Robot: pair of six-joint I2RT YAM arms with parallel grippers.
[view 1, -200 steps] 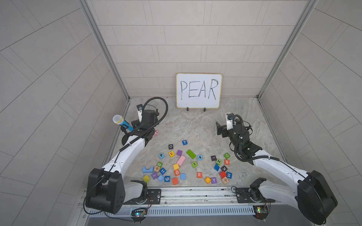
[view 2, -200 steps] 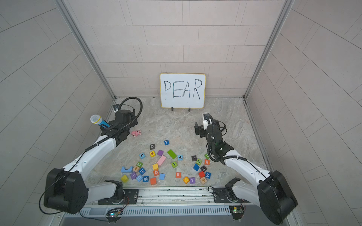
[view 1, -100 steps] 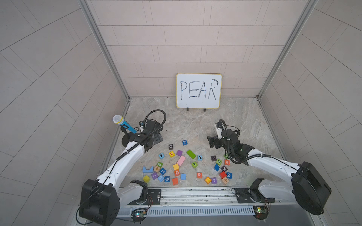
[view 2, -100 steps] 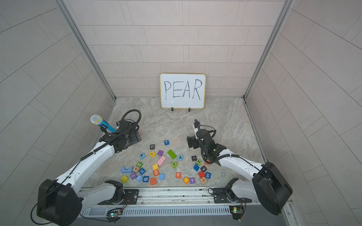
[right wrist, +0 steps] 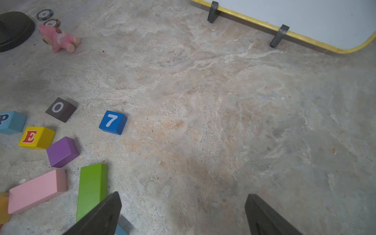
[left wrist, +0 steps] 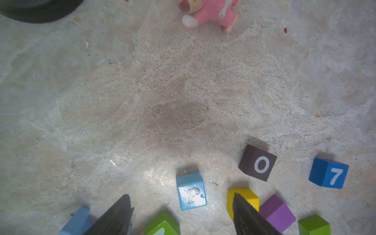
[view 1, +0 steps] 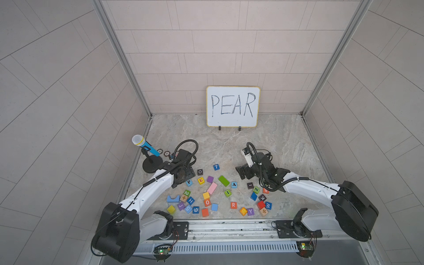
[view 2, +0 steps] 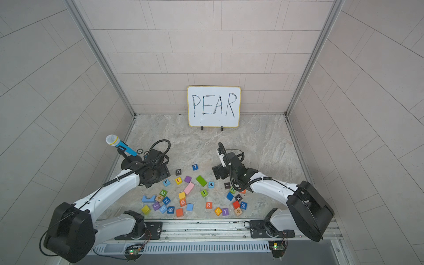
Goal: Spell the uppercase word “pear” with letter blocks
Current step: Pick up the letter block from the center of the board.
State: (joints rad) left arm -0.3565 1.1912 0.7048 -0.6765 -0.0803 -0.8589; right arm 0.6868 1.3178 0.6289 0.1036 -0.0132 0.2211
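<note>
The letter blocks lie on the stone floor. The light-blue P point(view 1: 189, 182) and the yellow E point(view 1: 201, 180) sit side by side. The light-blue A point(view 1: 233, 184) is further right, and the orange R point(view 1: 233, 205) is nearer the front rail. My left gripper point(left wrist: 180, 195) is low over the P point(left wrist: 191, 191), open, with a finger on each side of it and a gap to both. One finger point(left wrist: 244, 211) covers part of the E point(left wrist: 242, 196). My right gripper point(right wrist: 183, 194) is open over bare floor just behind the A.
A whiteboard point(view 1: 232, 106) reading PEAR stands at the back wall. A microphone stand point(view 1: 150, 166), a pink toy point(right wrist: 57, 38) and chips point(right wrist: 44, 14) are at the left. Cubes 0 point(view 1: 200, 171) and 7 point(view 1: 216, 167) and several other coloured blocks point(view 1: 212, 188) lie around.
Both arms have come down and forward toward the blocks. The left jaws are open over the P block. The right jaws stay wide.
</note>
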